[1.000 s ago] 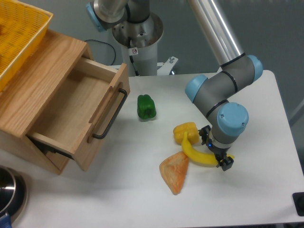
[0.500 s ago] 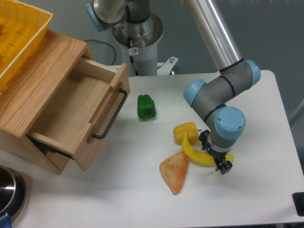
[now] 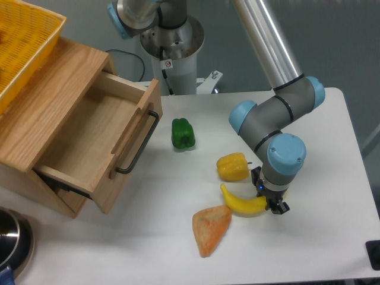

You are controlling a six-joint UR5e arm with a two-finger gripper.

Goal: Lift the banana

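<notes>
Gripping the banana (image 3: 242, 203) at its right end, claw (image 3: 270, 200) closed.

Even, bright light from above fills my view, and the flat white table (image 3: 309, 249) comes close to washing out without losing its edges. Shadows are soft and short: a faint grey one lies under my hand (image 3: 270, 202) and the smooth bright yellow curved banana (image 3: 240, 203), another beside the lobed green pepper (image 3: 183, 133). The inside of the open light wooden drawer (image 3: 89, 142) is dimmer along its near wall. A long pale glare runs down my silver metal upper arm tube (image 3: 267, 38). Focus is sharp across the middle; the dark round metal pot (image 3: 13, 240) at the lower left corner looks slightly soft.
</notes>
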